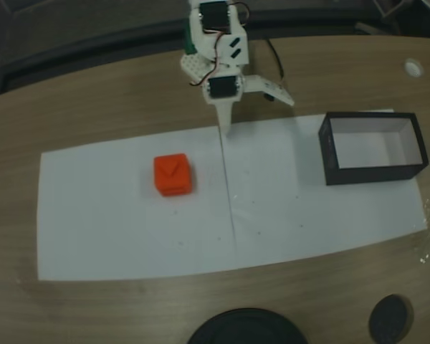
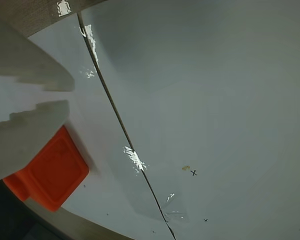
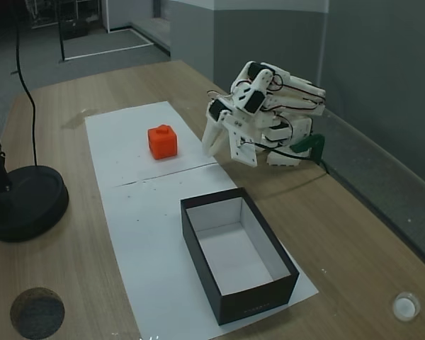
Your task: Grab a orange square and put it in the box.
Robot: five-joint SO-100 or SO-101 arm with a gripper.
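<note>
Fixed view from above: orange square (image 1: pixel 173 175) sits on the left half of the white paper (image 1: pixel 129 229), clear of everything. Tool (image 1: pixel 254 107) hangs at the paper's far edge near the centre seam, jaws spread wide, nothing held. Box (image 1: pixel 373 147) at the paper's right end, empty.

Wrist view: cube shows bottom-left, partly behind a finger (image 2: pixel 25 140); it lies off to the tool's side, not between the jaws.

Side fixed view: tool (image 3: pixel 223 145) folded back by the table's (image 3: pixel 340 234) far edge, cube (image 3: pixel 162 141) to its left, box (image 3: pixel 238 247) at the paper's near end. Next move likely swing toward the cube, then descend.
</note>
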